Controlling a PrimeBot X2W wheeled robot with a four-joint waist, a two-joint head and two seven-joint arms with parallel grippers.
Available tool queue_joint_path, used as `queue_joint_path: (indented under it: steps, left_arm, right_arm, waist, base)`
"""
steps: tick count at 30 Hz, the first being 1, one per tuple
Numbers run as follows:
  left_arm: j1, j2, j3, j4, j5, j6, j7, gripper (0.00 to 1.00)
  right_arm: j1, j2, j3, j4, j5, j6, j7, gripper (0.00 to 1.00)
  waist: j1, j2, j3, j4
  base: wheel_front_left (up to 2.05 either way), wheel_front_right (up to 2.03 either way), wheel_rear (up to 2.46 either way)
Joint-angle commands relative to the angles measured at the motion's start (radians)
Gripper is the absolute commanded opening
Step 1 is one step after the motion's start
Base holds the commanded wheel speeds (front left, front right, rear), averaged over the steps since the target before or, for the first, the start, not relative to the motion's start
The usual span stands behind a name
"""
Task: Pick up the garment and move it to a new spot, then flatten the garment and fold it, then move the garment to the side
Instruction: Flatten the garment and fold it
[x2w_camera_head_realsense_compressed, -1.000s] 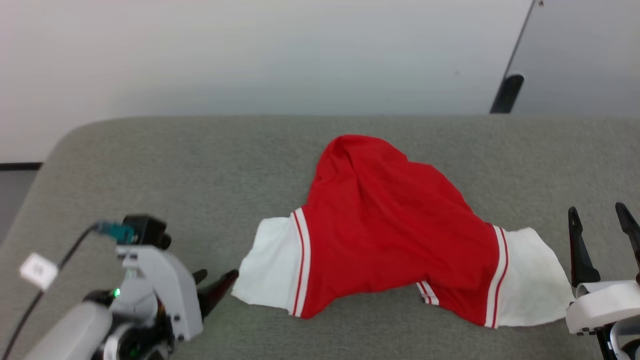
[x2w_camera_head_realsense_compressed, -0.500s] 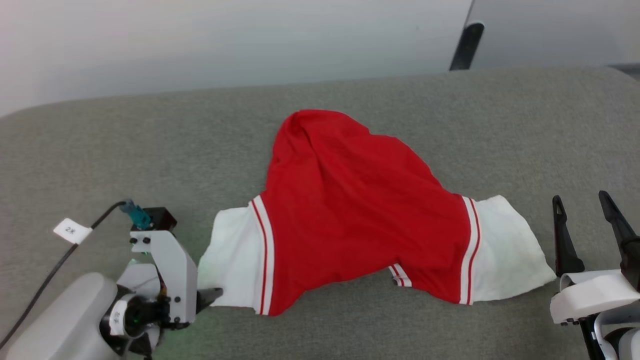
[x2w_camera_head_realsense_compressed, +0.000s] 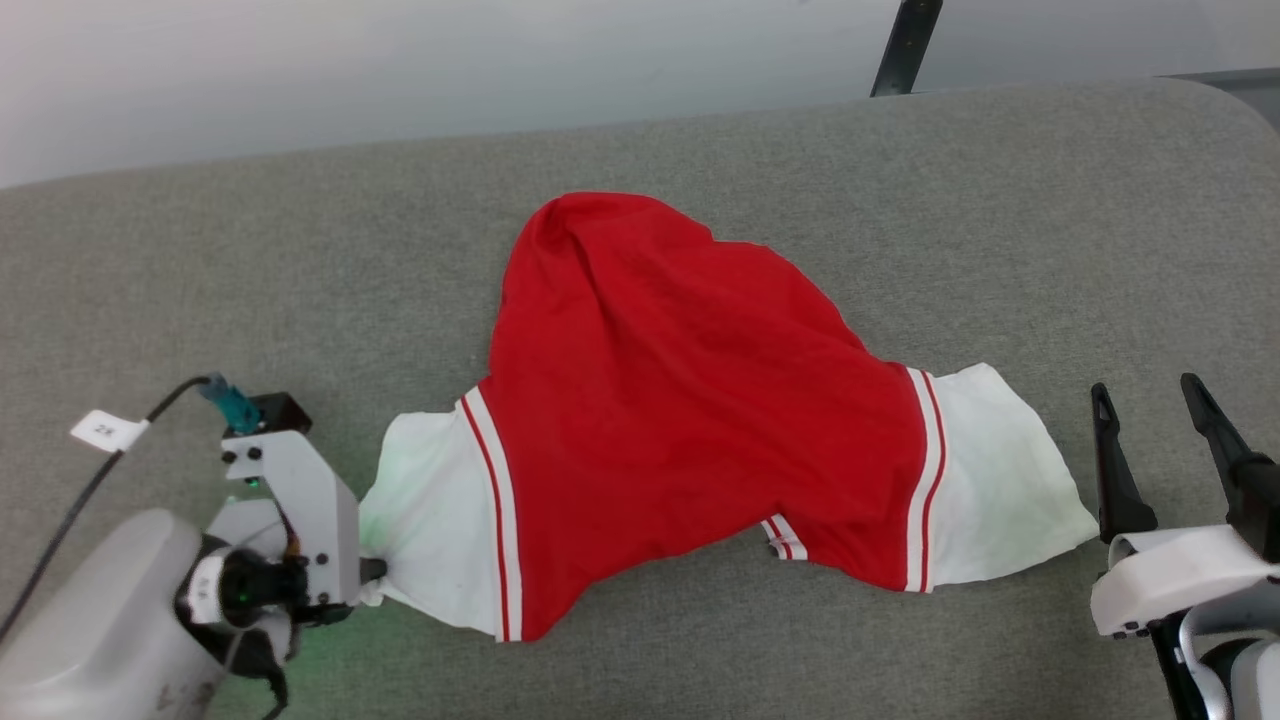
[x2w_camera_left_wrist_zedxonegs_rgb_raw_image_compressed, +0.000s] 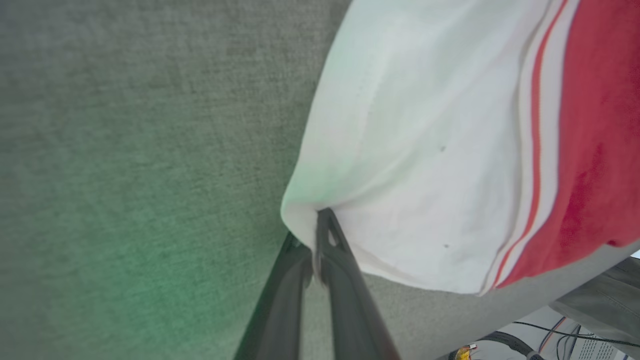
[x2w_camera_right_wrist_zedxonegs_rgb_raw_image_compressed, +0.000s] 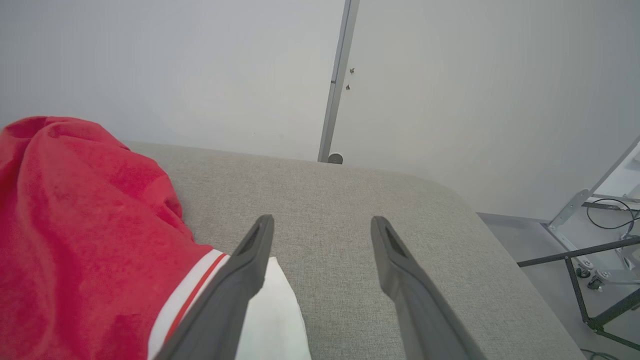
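Nearest, the left pincer is clamped tight on a bunched white sleeve corner of the garment, the right pincer gapes empty just beside the other sleeve, and the soft red body lies humped and creased midway across the grey, coarse-woven counter.

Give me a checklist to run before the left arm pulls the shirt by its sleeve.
1. Left gripper shut on the white sleeve of the garment: ok.
2. Grip deep enough to hold: cannot tell, only the sleeve corner is pinched.
3. Right gripper on the other sleeve: not ok, open and holding nothing.
4. Garment lying flat: not ok, red body bunched.
5. Room on the grey cushion leftward: ok.
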Motion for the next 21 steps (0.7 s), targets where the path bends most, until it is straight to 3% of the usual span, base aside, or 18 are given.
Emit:
queue_joint_path:
  steps: [1, 4, 7, 12, 13, 14, 15, 21]
  left_arm:
    - [0.031, -0.058, -0.029, 0.017, -0.008, -0.003, -0.001, 0.00]
    - [0.017, -0.056, -0.027, 0.017, -0.003, -0.002, -0.005, 0.00]
    - [-0.002, -0.050, -0.024, 0.018, 0.007, -0.005, -0.016, 0.00]
    - [-0.022, -0.056, -0.023, 0.018, 0.013, -0.008, -0.024, 0.00]
    - [-0.032, -0.063, -0.025, 0.016, 0.015, -0.008, -0.024, 0.00]
    - [-0.032, -0.063, -0.025, 0.016, 0.015, -0.008, -0.024, 0.00]
    - [-0.040, -0.070, -0.028, 0.012, 0.017, -0.007, -0.022, 0.00]
    - [-0.061, -0.088, -0.031, 0.004, 0.019, -0.010, -0.029, 0.00]
  right_arm:
    - [-0.021, -0.016, 0.009, -0.003, 0.020, -0.001, 0.033, 1.00]
    - [-0.029, -0.037, 0.027, -0.007, 0.043, -0.001, 0.079, 1.00]
    - [-0.045, -0.085, 0.071, -0.004, 0.104, -0.001, 0.205, 1.00]
    - [-0.080, -0.177, 0.128, -0.003, 0.263, -0.001, 0.521, 1.00]
    - [-0.093, -0.215, 0.137, -0.010, 0.313, -0.001, 0.640, 1.00]
    - [-0.093, -0.215, 0.137, -0.010, 0.313, -0.001, 0.640, 1.00]
    - [-0.107, -0.242, 0.132, -0.013, 0.350, -0.001, 0.727, 1.00]
    - [-0.118, -0.265, 0.124, 0.013, 0.397, -0.001, 0.881, 1.00]
  waist:
    - [-0.0001, 0.0000, 0.001, 0.004]
    - [-0.0001, 0.0000, 0.002, 0.010]
    - [-0.0001, 0.0000, 0.002, 0.018]
    - [-0.0001, 0.0000, 0.010, 0.034]
    - [-0.0001, 0.0000, 0.017, 0.042]
    - [-0.0001, 0.0000, 0.017, 0.042]
    - [-0.0001, 0.0000, 0.029, 0.050]
    - [-0.0001, 0.0000, 0.061, 0.069]
  base:
    - [0.00, 0.00, 0.00]
    - [0.00, 0.00, 0.00]
    - [0.00, 0.00, 0.00]
    - [0.00, 0.00, 0.00]
    - [0.00, 0.00, 0.00]
    - [0.00, 0.00, 0.00]
    - [0.00, 0.00, 0.00]
    - [0.00, 0.00, 0.00]
